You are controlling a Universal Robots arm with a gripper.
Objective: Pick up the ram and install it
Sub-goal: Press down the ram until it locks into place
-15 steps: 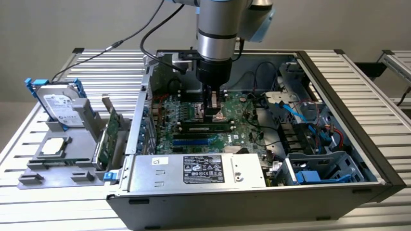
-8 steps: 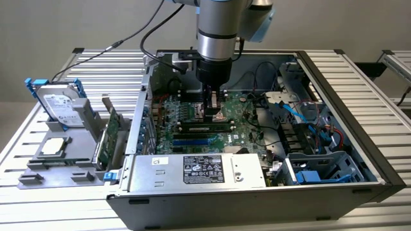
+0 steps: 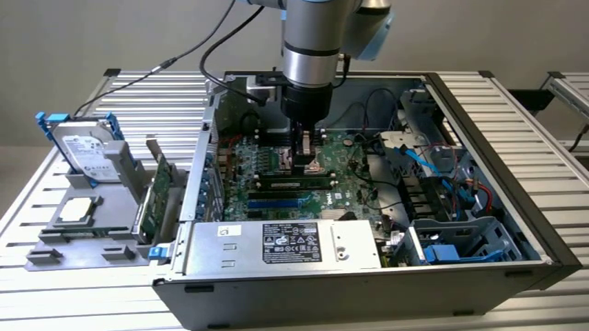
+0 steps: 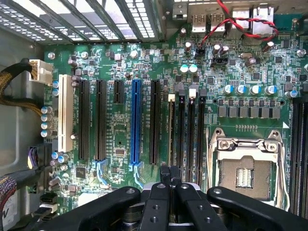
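We see the arm reaching down into the open case (image 3: 515, 207), which lies on its side on the slatted table (image 3: 55, 303). Its end effector (image 3: 308, 163) hangs low over the motherboard (image 3: 276, 155), about the middle of it. In the wrist view the end effector (image 4: 169, 172) has its two black fingers (image 4: 164, 174) pressed together, fully closed, and we make out nothing gripped between them. The tips point at the near ends of the memory slots (image 4: 191, 130), beside the CPU socket (image 4: 246, 168). The ram (image 3: 294, 183) appears as a long, narrow green stick with dark chips lying along one of these slots. It sits just in front of the fingertips in the exterior view, on the power supply (image 3: 285, 245) side, and looks apart from them. We cannot tell whether it is pushed fully home. Outside the case, on the exterior view's left, a grey holder (image 3: 83, 241) carries a hard drive (image 3: 87, 155) with blue rails. A tall green card (image 3: 158, 189) stands on edge at the end of the holder nearest the case.
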